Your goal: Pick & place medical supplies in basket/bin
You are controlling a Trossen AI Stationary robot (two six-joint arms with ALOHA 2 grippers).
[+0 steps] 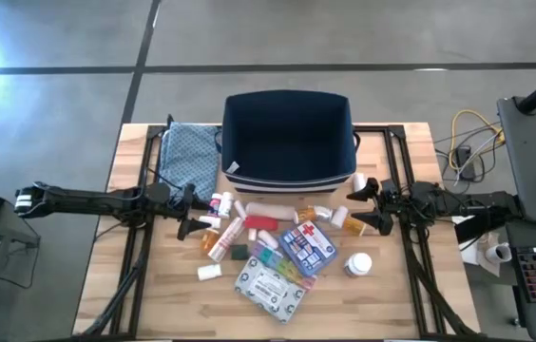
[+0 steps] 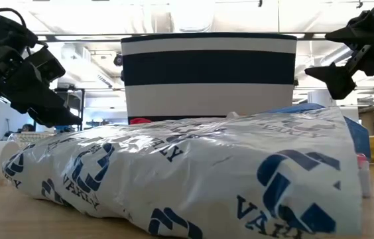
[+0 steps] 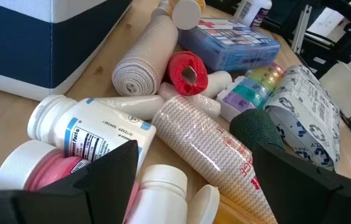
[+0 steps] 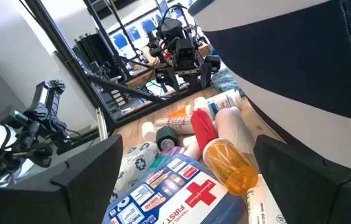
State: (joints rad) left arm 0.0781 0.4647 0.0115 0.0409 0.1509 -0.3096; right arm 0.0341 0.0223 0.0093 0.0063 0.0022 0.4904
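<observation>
- The navy bin point(image 1: 289, 138) sits at the far middle of the table point(image 1: 135, 294), open side up, a white stripe near its base
- A blue patterned cloth point(image 1: 188, 157) lies just left of the bin
- The medical supplies are heaped on the wood just near of the bin: a blue first-aid pouch point(image 1: 308, 247) with a red cross, a grey-white flat packet point(image 1: 270, 289) nearest of all, a multicoloured pill organiser point(image 1: 275, 256), a red roll point(image 3: 187, 72), a beige bandage roll point(image 3: 139, 66), an orange pill bottle point(image 4: 230, 166)
- A white bottle point(image 1: 357, 263) stands a little right of the heap
- The left gripper point(image 1: 190, 215) hangs at the heap's left edge, fingers spread wide, nothing between them
- The right gripper point(image 1: 367, 206) hangs at the heap's right edge, fingers also wide, holding nothing
</observation>
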